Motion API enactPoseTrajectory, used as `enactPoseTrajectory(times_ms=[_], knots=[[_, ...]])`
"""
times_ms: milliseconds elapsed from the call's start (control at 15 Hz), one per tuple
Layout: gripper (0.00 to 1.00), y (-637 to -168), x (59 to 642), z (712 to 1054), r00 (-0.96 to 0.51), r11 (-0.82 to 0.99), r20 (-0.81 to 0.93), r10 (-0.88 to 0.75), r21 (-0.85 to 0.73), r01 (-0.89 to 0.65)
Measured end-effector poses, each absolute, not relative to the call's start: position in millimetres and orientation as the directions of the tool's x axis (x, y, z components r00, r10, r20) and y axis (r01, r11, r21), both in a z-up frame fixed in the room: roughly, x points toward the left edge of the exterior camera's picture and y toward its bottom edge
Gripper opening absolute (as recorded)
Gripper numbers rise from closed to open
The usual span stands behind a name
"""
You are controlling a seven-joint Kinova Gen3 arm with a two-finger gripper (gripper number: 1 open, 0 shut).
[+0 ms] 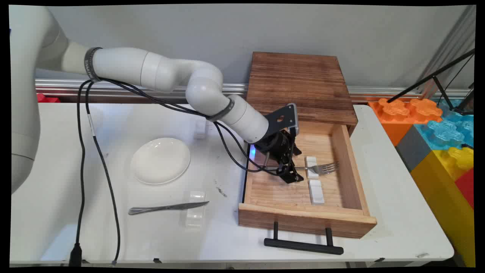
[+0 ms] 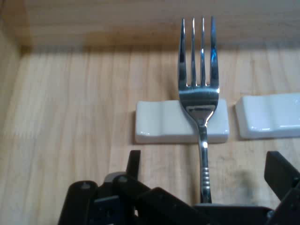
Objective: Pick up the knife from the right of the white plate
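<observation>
Hand view: your gripper [image 2: 201, 206] is open around the fork [image 2: 200, 93] handle, tines toward 12 o'clock over a white rest [image 2: 159, 123] inside the drawer [image 1: 343, 151]. You should judge the fork light, stiff and slippery; hold mid-handle.

Tool inside the pulled-out drawer, plate and knife out on the left.

The drawer [image 1: 343, 212] sits open toward the near side on the right half of the counter [image 1: 394, 212], its cabinet [image 1: 299, 83] behind it against the wall. In the drawer, the tool [image 1: 290, 168] is on the left, with the fork [image 1: 322, 167] reaching rightward across the far rest [image 1: 311, 162]; a second rest [image 1: 316, 191] lies just nearer. Left of the drawer, the plate [image 1: 160, 160] sits mid-counter, and the knife [image 1: 166, 207] lies nearer, its tip over a clear block [image 1: 194, 214]. Another clear block [image 1: 200, 129] stands beyond the plate, toward the wall.
</observation>
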State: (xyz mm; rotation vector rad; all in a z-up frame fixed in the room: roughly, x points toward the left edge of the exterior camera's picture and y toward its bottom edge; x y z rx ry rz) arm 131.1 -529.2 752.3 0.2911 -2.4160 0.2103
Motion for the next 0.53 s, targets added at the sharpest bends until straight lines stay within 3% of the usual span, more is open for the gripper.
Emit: enactPoseTrajectory(times_ms=[533], knots=[[1.0, -526.1, 129.9, 810.2, -0.71, 0.95, 0.674, -0.205, -0.037, -0.309]])
